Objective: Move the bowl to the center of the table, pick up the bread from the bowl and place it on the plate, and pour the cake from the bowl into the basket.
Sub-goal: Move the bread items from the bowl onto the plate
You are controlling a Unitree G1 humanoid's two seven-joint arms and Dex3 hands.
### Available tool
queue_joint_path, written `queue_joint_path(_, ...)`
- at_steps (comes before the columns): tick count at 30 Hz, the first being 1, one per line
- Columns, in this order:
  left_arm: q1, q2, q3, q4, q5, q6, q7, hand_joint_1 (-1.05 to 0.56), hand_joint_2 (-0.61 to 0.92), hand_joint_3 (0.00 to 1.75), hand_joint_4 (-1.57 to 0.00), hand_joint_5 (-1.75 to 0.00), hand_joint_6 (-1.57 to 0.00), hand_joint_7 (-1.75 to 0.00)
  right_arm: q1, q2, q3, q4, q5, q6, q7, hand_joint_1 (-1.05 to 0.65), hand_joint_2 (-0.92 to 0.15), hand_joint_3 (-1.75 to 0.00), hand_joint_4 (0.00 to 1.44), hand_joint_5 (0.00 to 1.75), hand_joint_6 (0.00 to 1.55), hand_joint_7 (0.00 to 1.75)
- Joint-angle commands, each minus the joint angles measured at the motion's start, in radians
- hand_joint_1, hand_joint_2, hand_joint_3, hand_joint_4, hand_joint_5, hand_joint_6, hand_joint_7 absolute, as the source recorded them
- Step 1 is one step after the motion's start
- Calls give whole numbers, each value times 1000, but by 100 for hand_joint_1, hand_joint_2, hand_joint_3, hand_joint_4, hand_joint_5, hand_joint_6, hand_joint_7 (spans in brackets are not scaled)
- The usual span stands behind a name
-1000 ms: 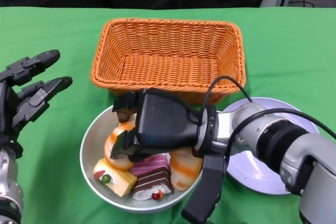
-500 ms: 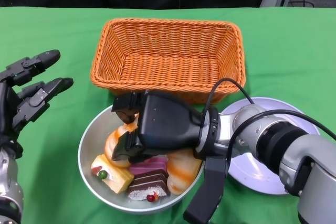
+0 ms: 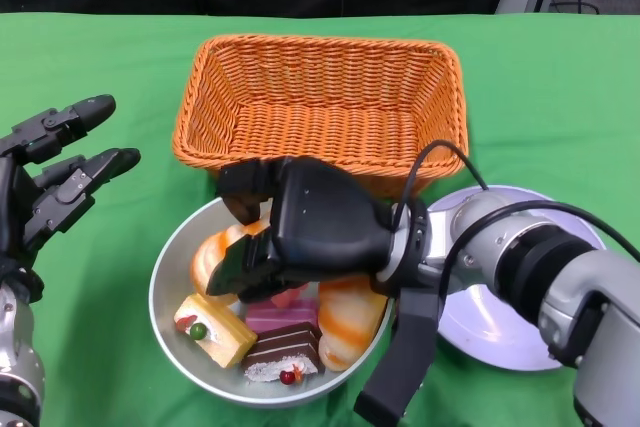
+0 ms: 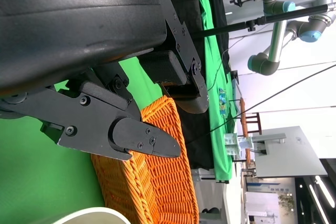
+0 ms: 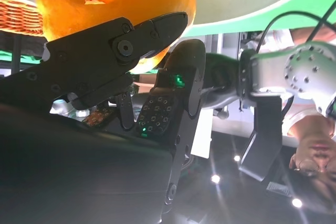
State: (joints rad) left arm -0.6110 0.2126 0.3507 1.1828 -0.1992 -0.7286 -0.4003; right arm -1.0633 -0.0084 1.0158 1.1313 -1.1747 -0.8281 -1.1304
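Observation:
A grey bowl (image 3: 170,282) stands in front of the orange wicker basket (image 3: 320,107). It holds two orange bread rolls and three cake slices: a yellow one (image 3: 212,332), a pink one and a chocolate one (image 3: 280,342). My right hand (image 3: 310,232) reaches into the bowl and grips the left bread roll (image 3: 212,255). In the right wrist view its fingers (image 5: 110,51) lie against that roll (image 5: 115,1). The second roll (image 3: 350,315) lies against the bowl's right side. My left hand (image 3: 55,182) hovers left of the bowl with its fingers spread and nothing in them.
A lavender plate (image 3: 510,322) lies right of the bowl, partly under my right forearm. The basket (image 4: 157,192) is empty and sits close behind the bowl. Green cloth covers the table. A black cable loops over my right wrist.
My right hand has shifted slightly up and to the right, and the bread roll in it has risen toward the bowl's left rim. The cake slices slid a little. My left hand stayed still.

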Motion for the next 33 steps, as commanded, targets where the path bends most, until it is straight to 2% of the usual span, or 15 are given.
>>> queue_joint_path(1, -2, 28, 1, 11, -3, -10, -12, -42, 92, 7, -105, -3, -88, 0, -25, -14, -36, -19, 39, -42, 10, -35, -76, 0, 86, 133, 131, 1)
queue_joint_path(4, -4, 30, 7, 16, -13, -10, -30, -41, 92, 6, -105, -3, -89, 0, -21, -23, -57, -32, 56, -68, 23, -33, -76, 0, 86, 133, 132, 1)
queue_joint_path(9, -3, 31, 11, 17, -10, 3, -20, -42, 92, 4, -105, -3, -89, 0, -9, -55, -109, -78, 96, -126, 79, -30, -77, 0, 80, 144, 134, 2)
queue_joint_path(14, -2, 24, 13, 11, -11, 10, -6, -43, 92, 2, -107, -3, -90, -1, 18, -87, -171, -137, 164, -180, 178, -25, -79, -1, 77, 146, 137, 5)
queue_joint_path(23, 3, 21, -7, 15, 23, -18, 63, -35, 92, 6, -107, -2, -92, -1, 125, -166, -317, -290, 295, -255, 335, -21, -81, 0, 83, 131, 132, 7)
queue_joint_path(24, 3, 23, -8, 18, 24, -17, 62, -35, 92, 7, -107, -2, -92, -1, 142, -173, -335, -309, 298, -261, 331, -21, -83, 0, 80, 144, 130, 16)
queue_joint_path(26, 4, 28, -11, 22, 28, -14, 63, -39, 92, 6, -107, -2, -91, 0, 170, -187, -368, -342, 305, -274, 335, -20, -85, 0, 74, 158, 103, 70)
queue_joint_path(27, 4, 30, -16, 23, 34, -14, 71, -40, 92, 6, -106, -2, -91, 0, 183, -193, -383, -357, 309, -279, 338, -20, -86, 0, 73, 160, 97, 80)
queue_joint_path(29, 5, 35, -26, 24, 48, -21, 89, -46, 92, 6, -107, -2, -91, 0, 207, -202, -411, -382, 319, -288, 348, -20, -85, -1, 76, 157, 98, 80)
queue_joint_path(33, 4, 35, -21, 25, 38, -20, 67, -47, 92, 7, -107, -2, -89, 0, 266, -224, -466, -437, 348, -291, 395, -22, -83, 0, 83, 147, 110, 61)
